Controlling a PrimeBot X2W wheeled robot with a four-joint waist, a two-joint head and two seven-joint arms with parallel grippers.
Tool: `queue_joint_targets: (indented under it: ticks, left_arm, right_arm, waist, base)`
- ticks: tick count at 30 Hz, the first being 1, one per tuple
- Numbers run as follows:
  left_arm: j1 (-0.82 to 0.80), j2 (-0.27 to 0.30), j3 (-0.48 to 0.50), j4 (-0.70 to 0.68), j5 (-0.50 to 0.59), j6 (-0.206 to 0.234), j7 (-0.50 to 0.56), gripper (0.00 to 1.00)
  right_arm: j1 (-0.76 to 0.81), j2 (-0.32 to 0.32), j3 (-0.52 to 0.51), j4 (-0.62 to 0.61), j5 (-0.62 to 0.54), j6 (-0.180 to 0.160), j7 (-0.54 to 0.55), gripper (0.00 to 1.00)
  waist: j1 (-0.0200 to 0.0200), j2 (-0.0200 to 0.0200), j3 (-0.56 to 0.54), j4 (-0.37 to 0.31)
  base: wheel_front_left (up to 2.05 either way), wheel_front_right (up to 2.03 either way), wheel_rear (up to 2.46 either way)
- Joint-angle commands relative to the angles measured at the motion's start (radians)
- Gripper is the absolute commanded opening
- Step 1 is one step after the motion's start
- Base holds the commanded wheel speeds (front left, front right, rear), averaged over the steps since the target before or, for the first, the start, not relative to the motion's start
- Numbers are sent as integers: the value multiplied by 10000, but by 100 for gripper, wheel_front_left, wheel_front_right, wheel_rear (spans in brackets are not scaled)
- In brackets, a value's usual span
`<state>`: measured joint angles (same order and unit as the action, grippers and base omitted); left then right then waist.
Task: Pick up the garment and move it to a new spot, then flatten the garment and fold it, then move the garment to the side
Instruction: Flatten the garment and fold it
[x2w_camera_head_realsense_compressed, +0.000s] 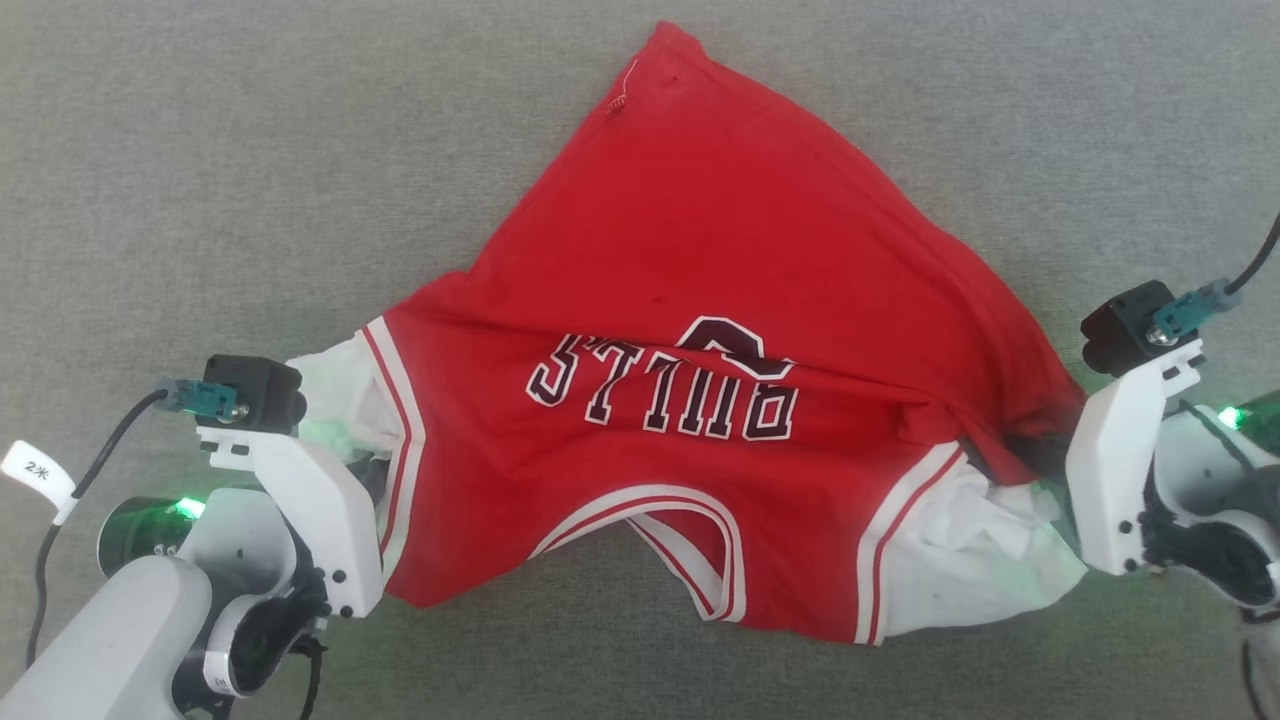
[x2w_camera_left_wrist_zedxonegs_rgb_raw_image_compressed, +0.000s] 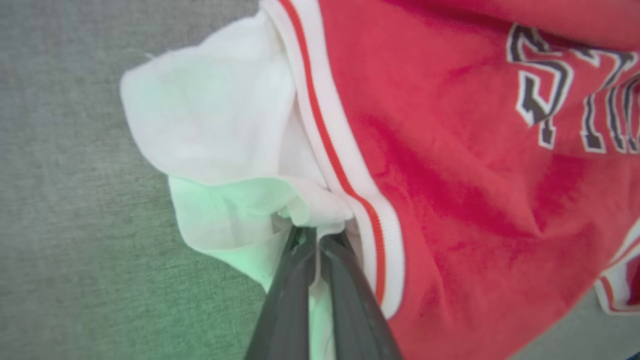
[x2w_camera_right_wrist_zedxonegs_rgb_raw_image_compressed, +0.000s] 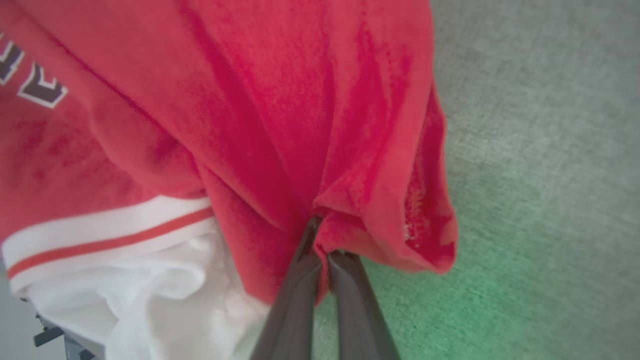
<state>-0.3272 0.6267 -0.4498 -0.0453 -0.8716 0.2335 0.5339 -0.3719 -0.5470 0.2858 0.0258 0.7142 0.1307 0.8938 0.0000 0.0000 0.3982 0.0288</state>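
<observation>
Red garment (x2w_camera_head_realsense_compressed: 700, 300) being held spread over grey worktop (x2w_camera_head_realsense_compressed: 200, 150), being pinched at 9 o'clock by the closed left hand (x2w_camera_left_wrist_zedxonegs_rgb_raw_image_compressed: 314, 236), at 3 o'clock by the closed right hand (x2w_camera_right_wrist_zedxonegs_rgb_raw_image_compressed: 322, 250)

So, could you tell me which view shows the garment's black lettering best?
The head view: the whole lettering lies across the garment, upside down. The left wrist view catches a few letters at its right edge; the right wrist view, just a fragment.
</observation>
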Motion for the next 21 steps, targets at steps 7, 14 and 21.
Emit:
queue_joint_targets:
  ticks: [7,14,21]
  left_arm:
    - [118,-153,-146,180,-69,-95,-73,0]
    - [272,-184,-263,287,-13,-142,-124,0]
    - [380,-207,-284,215,-71,-122,-212,0]
  right_arm:
    - [474,1007,295,1437,-610,-10,-752,100]
    - [320,807,-226,730,-622,-20,-1208,100]
    - [534,809,-1157,-1214,-930,-1,-1118,100]
  waist:
    - [0,0,-30,-3]
    - [0,0,-263,43]
    - [0,0,-402,232]
  base:
    - [0,0,0]
    - [0,0,0]
    - [0,0,0]
